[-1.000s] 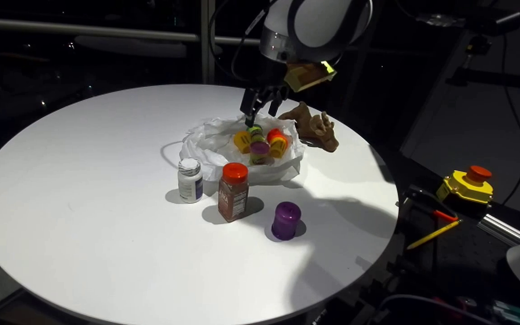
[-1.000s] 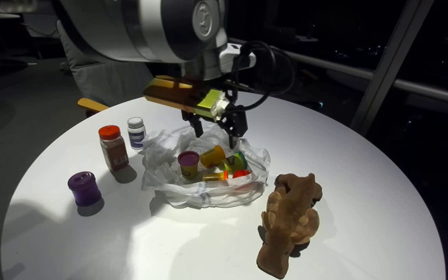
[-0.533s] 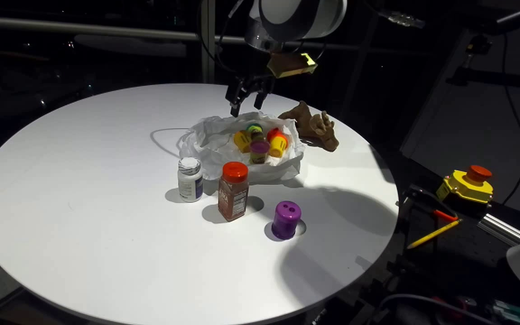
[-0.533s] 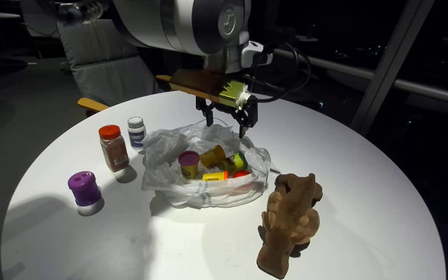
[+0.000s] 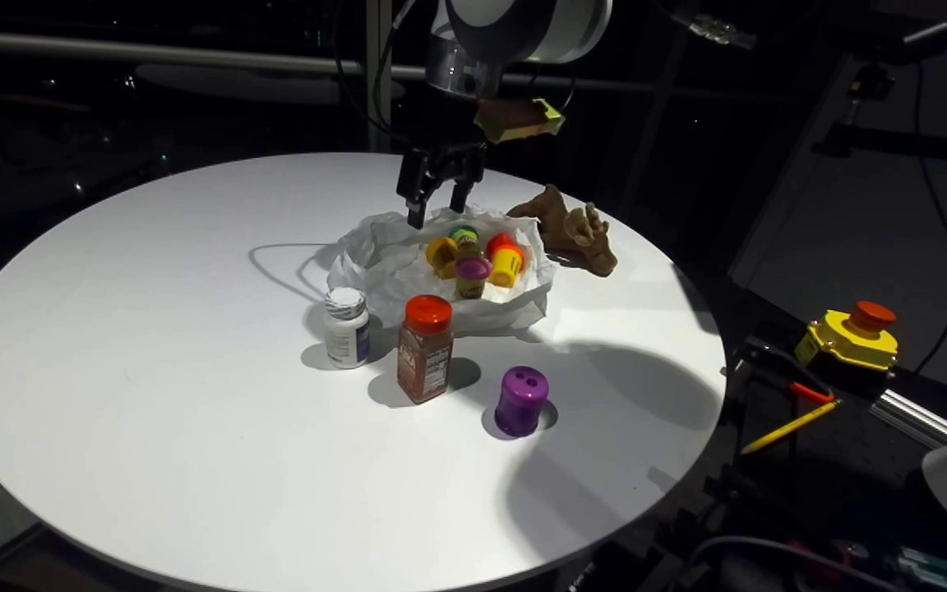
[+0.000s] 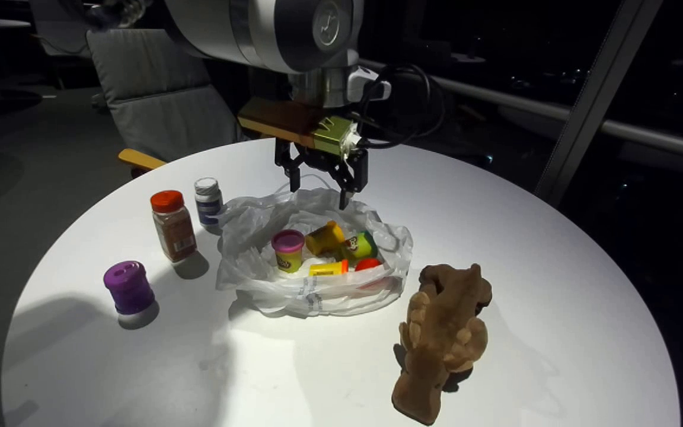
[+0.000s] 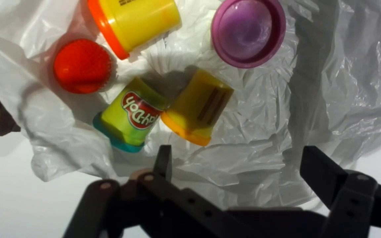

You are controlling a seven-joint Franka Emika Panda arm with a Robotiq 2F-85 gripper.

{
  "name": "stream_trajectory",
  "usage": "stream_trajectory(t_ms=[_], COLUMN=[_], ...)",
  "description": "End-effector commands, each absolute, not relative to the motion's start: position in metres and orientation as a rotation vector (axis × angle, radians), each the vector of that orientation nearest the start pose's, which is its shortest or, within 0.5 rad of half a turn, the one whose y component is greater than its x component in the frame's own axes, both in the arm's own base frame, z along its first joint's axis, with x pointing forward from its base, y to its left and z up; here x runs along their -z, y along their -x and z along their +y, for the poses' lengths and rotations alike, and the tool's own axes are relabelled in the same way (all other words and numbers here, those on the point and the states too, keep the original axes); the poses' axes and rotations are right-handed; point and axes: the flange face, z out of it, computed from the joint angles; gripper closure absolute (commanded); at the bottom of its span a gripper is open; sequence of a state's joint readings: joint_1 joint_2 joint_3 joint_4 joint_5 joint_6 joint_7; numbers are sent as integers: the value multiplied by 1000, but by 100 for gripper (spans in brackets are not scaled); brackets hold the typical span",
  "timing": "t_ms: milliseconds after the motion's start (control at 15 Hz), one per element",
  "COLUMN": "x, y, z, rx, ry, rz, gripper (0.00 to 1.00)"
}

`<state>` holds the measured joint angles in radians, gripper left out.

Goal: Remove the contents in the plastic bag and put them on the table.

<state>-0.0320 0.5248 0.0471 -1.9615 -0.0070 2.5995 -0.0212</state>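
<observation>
Black two-finger gripper: spread, empty; moved off small coloured plastic tubs twd rim of crinkled white translucent plastic bag. Tubs unmoved in bag; unloading not advanced, prob. re-aiming.

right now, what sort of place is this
Likely an office or lab: the grey armchair and round white table suit an office, while the red-buttoned yellow box hints at a lab.
</observation>
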Motion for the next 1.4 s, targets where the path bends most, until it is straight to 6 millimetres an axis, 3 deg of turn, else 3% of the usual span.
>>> stream_trajectory(t_ms=[0,667,1000,1333], x=[-216,-214,-198,-186], y=[-629,-627,-596,-565], z=[9,9,4,12], rx=[176,178,193,191], ry=[3117,3122,3126,3107], rz=[-56,-45,-1,-40], gripper=[0,0,0,0])
